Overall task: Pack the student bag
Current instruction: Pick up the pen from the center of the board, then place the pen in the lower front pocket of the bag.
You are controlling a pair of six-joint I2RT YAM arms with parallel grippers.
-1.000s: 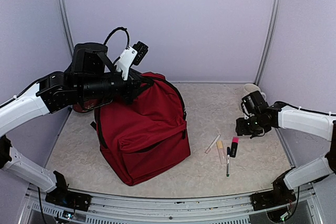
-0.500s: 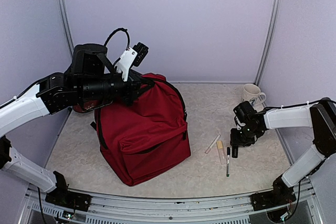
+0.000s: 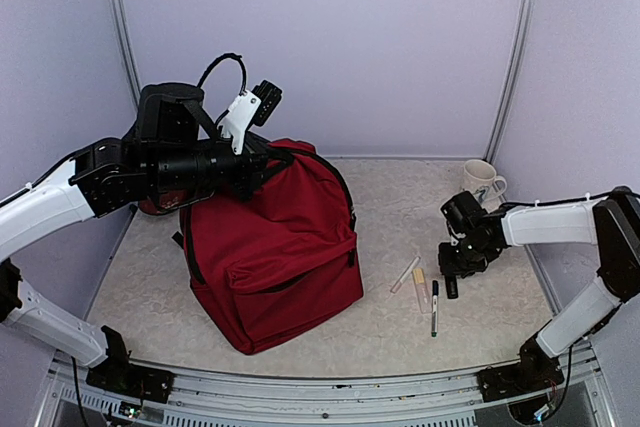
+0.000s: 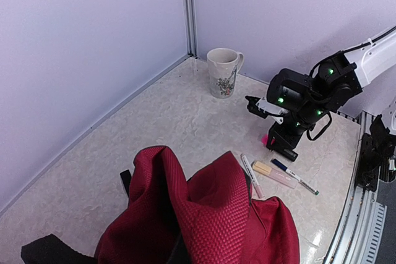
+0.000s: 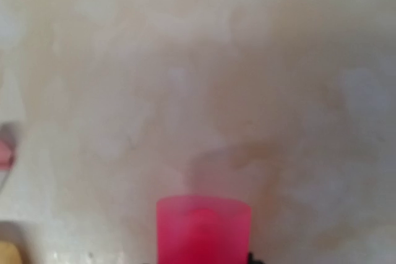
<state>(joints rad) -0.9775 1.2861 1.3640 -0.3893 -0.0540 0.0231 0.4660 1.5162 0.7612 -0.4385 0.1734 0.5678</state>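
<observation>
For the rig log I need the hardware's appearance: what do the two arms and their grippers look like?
Both arms have white tubular links joined by chunky black joint housings. The left arm carries a white bracket, a small black camera and a looping black cable at its wrist. The right arm has a black wrist dotted with green lights, and the right gripper is black.
</observation>
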